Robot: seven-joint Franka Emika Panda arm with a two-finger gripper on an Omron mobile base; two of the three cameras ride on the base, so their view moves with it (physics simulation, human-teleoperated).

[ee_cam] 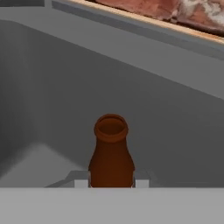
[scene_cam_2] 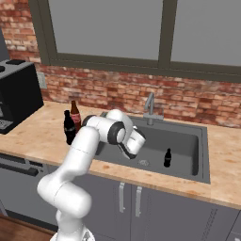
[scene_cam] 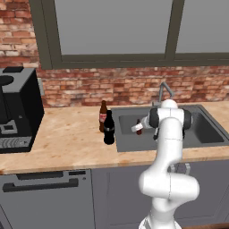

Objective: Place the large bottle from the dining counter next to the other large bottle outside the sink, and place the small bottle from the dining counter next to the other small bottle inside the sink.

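Now the claw (ee_cam: 112,183) is clamped on the small bottle (ee_cam: 111,151), neck pointing up, over the sink (scene_cam_2: 197,141). The tiny black bottle (scene_cam_2: 167,158) stands upright on the basin floor, off to the claw's right, well apart.

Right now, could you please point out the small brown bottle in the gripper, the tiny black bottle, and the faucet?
small brown bottle (ee_cam: 111,157), hand view, on its body.
tiny black bottle (scene_cam_2: 167,158), right base view, on its body.
faucet (scene_cam_2: 150,107), right base view, on its upright stem.
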